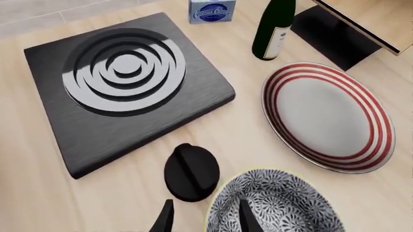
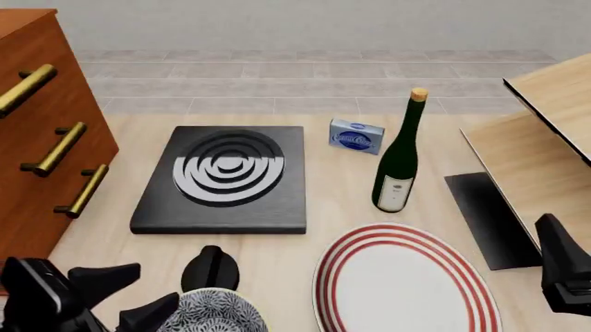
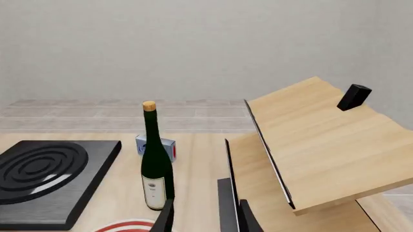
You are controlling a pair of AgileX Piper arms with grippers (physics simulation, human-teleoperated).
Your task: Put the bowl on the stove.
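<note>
Left wrist view: the left gripper [image 1: 203,217] shows two dark fingers at the bottom edge, one outside and one inside the rim of the bowl [image 1: 274,203]. They straddle the wall, but whether they are pressing on it or merely standing either side cannot be told here. The bowl sits at lower right of the frame, the small black knob [image 1: 191,171] just beside it, the stove [image 1: 125,89] at upper left with its burner bare, and the red-ringed plate [image 1: 329,116] at right.

Front view: the bowl [image 2: 220,311] lies at the bottom edge, left of centre, with the left gripper [image 2: 138,304] against its left side. The stove [image 2: 226,178] is higher in the frame, well apart, the knob [image 2: 210,270] between them. A wine bottle [image 2: 399,162] stands right of centre.

Right wrist view: the right gripper [image 3: 203,217] has its fingers apart, holding nothing, aimed past the bottle [image 3: 154,164] at a wooden rack [image 3: 316,145].

The risk, as I judge it: a one-sided rim pinch may let the bowl tilt or slip on lifting, and a low carry could knock the knob.
</note>
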